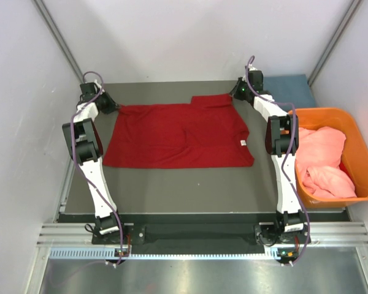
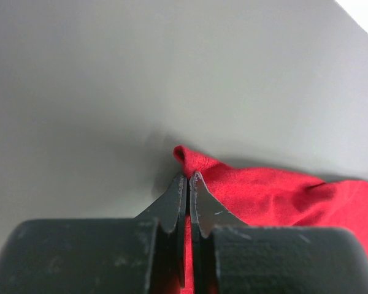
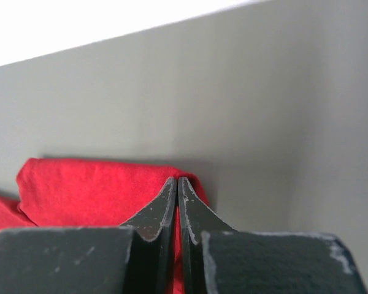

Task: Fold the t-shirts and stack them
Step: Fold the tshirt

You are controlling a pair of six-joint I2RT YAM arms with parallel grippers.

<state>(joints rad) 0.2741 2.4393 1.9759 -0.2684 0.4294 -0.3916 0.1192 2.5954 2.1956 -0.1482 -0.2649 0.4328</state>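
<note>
Altogether three: deep red t-shirt [image 1: 178, 138] stretched between left fingers [image 2: 175, 203] and right fingers [image 3: 162, 207], both clenched on its far corners; blue t-shirt [image 1: 292, 90] beside the right fingers; salmon-pink t-shirt [image 1: 322, 160] in one orange tub [image 1: 340, 112].

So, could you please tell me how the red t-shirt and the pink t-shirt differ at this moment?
The red t-shirt lies spread nearly flat on the table; the pink t-shirt sits crumpled in the orange tub. The left gripper and the right gripper pinch the red t-shirt's far corners; nothing touches the pink t-shirt. The red t-shirt is deep red, the pink t-shirt pale salmon. Both are plain cloth.
</note>
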